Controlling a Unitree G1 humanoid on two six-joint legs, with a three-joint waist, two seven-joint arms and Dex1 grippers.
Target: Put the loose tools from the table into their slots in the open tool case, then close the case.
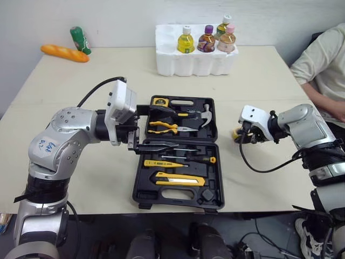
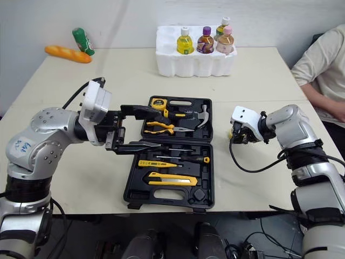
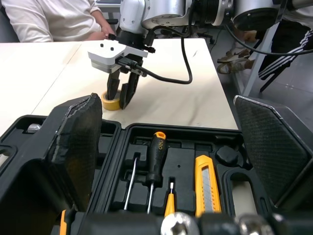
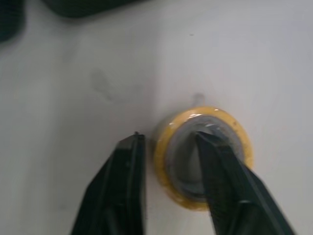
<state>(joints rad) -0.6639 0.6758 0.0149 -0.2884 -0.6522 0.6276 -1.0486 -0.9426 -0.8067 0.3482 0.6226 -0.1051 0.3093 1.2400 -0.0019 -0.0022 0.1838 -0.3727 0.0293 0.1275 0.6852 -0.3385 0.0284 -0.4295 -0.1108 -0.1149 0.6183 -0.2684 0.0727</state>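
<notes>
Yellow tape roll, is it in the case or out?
Out: the tape roll lies on the table beside the tool case, the right gripper straddling its rim.

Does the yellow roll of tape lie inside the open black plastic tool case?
No, the yellow roll of tape lies on the beige table, outside the black plastic tool case, at the right gripper.

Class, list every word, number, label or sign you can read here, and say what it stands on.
Nothing reads clearly.
Blue handwriting on the left arm's shell: too scrawled to read.
Labels on the four bottles in the foam tray: too small.
Label on the green bottle: too small.
Tools in the tool case: no legible print.
</notes>
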